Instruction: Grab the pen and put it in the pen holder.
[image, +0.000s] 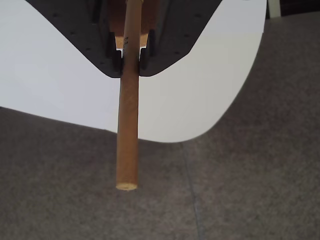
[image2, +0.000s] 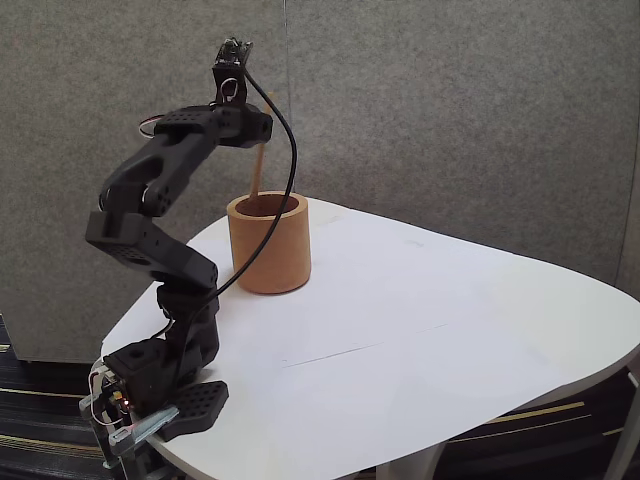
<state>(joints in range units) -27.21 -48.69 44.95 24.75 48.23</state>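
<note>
Gripper (image: 130, 59): pinching pen (image: 128, 125) upright, lower end in pen holder's mouth, near its back rim. Risk: aim off-centre; but released now, pen drops into pen holder.

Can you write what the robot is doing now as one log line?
end effector: shut on pen | pen: lower end in pen holder's mouth | not dropped yet

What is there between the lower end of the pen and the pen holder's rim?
Nothing: in the fixed view the pen, clamped in the gripper, reaches into the pen holder's mouth; there is no stretch between.
</note>
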